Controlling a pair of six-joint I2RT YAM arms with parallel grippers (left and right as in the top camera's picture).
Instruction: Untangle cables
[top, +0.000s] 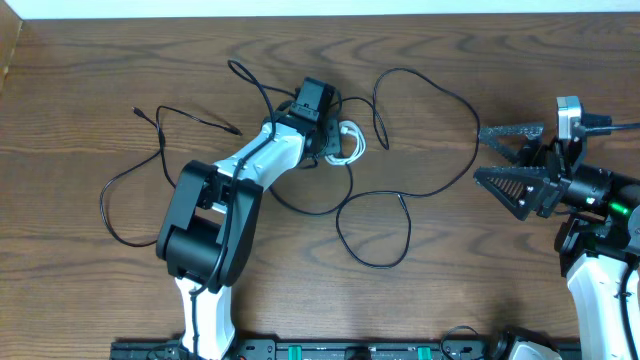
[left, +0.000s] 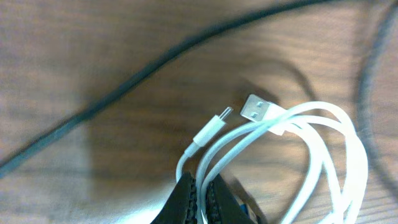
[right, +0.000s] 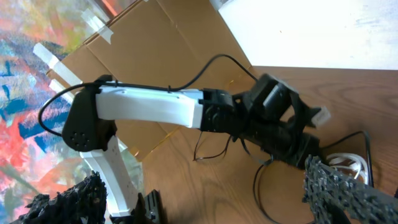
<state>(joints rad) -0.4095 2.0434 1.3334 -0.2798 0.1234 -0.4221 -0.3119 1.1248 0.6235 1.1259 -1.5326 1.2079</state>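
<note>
A coiled white cable lies at the table's middle back, crossed by a long thin black cable that loops over the table. My left gripper is down at the white coil and shut on white strands. The white cable's small plug and flat USB plug lie free just beyond the fingertips. My right gripper is open and empty, held above the table at the right, apart from the cables. The right wrist view shows the left arm and the white coil.
A second thin black cable with a small plug lies at the left of the table. The black cable's loop lies in the middle front. Cardboard stands beyond the table's far left edge.
</note>
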